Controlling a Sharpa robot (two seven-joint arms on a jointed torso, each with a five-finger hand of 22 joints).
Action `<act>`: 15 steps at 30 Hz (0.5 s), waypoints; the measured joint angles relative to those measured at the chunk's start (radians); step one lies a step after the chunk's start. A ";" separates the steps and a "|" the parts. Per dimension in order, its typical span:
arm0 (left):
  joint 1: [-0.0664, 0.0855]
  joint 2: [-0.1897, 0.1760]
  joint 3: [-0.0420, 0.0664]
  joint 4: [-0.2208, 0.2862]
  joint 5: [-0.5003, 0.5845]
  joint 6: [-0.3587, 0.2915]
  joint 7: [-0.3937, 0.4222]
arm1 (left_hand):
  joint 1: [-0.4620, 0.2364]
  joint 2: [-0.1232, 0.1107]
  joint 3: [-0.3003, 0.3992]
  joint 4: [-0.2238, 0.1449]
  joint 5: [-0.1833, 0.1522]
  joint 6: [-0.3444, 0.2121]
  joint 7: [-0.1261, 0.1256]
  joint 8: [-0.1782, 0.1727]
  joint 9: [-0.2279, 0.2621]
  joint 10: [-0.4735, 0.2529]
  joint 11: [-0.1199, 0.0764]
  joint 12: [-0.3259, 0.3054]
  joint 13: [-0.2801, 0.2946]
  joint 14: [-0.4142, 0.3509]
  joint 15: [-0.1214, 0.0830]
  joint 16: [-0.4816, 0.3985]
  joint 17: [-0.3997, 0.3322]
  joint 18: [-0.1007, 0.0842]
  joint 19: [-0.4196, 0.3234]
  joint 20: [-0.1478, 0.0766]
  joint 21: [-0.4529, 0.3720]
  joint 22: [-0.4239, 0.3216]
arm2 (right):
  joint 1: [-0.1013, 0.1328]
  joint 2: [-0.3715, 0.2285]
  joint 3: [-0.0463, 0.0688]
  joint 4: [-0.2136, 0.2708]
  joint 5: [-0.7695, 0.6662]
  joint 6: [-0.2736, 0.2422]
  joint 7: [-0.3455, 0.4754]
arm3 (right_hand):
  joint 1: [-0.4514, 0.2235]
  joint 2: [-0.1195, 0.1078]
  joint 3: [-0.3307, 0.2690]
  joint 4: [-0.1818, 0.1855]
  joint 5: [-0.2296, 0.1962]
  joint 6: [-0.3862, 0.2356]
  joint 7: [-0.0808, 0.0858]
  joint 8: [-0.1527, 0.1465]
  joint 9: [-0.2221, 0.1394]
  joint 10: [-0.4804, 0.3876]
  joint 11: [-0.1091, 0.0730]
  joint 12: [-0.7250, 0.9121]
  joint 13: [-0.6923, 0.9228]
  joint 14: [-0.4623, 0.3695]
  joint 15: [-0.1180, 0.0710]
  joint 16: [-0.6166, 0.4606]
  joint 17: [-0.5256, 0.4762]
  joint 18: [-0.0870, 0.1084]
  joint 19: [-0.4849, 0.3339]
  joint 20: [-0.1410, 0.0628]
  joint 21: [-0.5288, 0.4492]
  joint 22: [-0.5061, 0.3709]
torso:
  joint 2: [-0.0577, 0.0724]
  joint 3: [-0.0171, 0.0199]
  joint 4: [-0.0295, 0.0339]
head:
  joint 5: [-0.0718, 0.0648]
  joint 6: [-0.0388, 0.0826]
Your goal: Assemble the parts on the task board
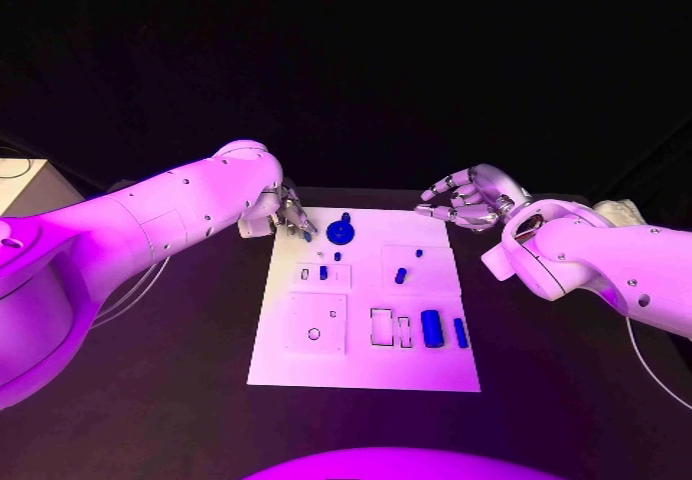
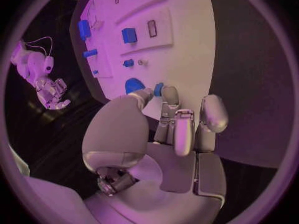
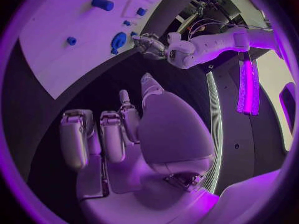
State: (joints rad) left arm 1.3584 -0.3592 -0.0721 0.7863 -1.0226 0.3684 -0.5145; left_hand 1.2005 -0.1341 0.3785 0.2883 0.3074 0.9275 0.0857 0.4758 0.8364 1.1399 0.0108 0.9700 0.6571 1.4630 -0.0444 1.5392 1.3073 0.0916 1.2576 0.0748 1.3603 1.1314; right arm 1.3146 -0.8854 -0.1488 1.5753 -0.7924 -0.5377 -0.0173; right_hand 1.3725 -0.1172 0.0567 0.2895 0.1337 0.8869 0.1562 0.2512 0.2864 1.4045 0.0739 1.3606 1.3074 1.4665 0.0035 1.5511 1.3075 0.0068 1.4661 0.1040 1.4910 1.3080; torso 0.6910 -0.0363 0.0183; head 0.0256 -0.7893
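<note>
Closing on a small blue part (image 2: 158,89) — left hand (image 1: 289,218), task board's (image 1: 361,370) far corner.

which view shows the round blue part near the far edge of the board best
The head view: the round blue part lies in plain sight on the task board, beside the left hand. The left wrist view has its fingers partly covering it; the right wrist view shows it small and distant.

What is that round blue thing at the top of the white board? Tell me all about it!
The round blue part is a small disc with a short stub poking from its far edge. It looks like smooth plastic. It sits on the task board near its far edge, toward the left hand. The hand's fingers are close beside it; whether they touch is unclear.
</note>
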 measured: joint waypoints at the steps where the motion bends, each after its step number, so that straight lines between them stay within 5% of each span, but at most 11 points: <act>1: 0.000 0.000 0.000 0.000 0.000 0.000 0.001 | 0.013 0.002 0.006 -0.001 0.000 0.000 0.000 0.000 0.000 0.000 0.000 0.000 0.000 0.000 0.000 0.000 0.000 0.000 0.000 0.000 0.000 0.000 | 0.000 0.000 0.000 0.000 0.000 0.000 0.000 | 0.000 0.000 0.000 0.000 0.000 0.000 0.000 0.000 0.000 0.000 0.000 0.000 0.000 0.000 0.000 0.000 0.000 0.000 0.000 0.000 0.000 0.000 | 0.000 0.0000 0.0000 | 0.000 0.000; 10: 0.000 0.000 0.000 0.001 0.015 -0.004 0.006 | 0.097 0.020 0.073 -0.014 -0.002 -0.008 -0.004 0.011 0.009 -0.001 0.002 0.009 -0.001 0.000 0.000 0.000 0.001 0.000 0.000 0.000 0.000 0.007 | 0.000 0.000 0.000 -0.001 0.000 0.000 0.000 | 0.000 0.000 0.000 0.000 0.000 0.000 0.000 0.000 0.001 0.000 0.000 0.000 0.000 0.000 0.000 0.000 0.000 0.000 0.000 0.000 0.000 0.000 | 0.000 0.0001 -0.0006 | 0.000 -0.002; 15: 0.000 -0.009 0.000 0.011 0.034 -0.010 0.010 | 0.120 0.012 0.153 0.037 0.005 -0.026 -0.021 0.095 0.019 0.015 -0.011 0.018 0.000 0.004 -0.004 0.000 0.001 0.000 0.006 -0.009 0.003 0.020 | 0.000 0.000 0.000 -0.002 0.000 0.001 -0.001 | 0.000 0.000 0.000 0.000 0.000 0.000 0.000 0.000 0.001 0.000 0.000 0.000 0.000 0.000 0.000 0.000 0.000 0.000 0.000 0.000 0.000 0.000 | -0.001 0.0004 0.0000 | 0.000 -0.004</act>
State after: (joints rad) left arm 1.3580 -0.3685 -0.0723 0.7974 -0.9888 0.3588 -0.5048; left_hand 1.3205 -0.1225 0.5312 0.3250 0.3120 0.9015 0.0645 0.5709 0.8550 1.1549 0.0000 0.9876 0.6568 1.4669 -0.0483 1.5392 1.3081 0.0916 1.2634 0.0654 1.3637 1.1513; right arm 1.3147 -0.8850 -0.1487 1.5728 -0.7926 -0.5371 -0.0179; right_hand 1.3725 -0.1172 0.0567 0.2895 0.1336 0.8869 0.1562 0.2512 0.2870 1.4045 0.0739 1.3606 1.3074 1.4665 0.0034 1.5511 1.3074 0.0069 1.4661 0.1040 1.4910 1.3078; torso 0.6900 -0.0360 0.0183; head 0.0260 -0.7933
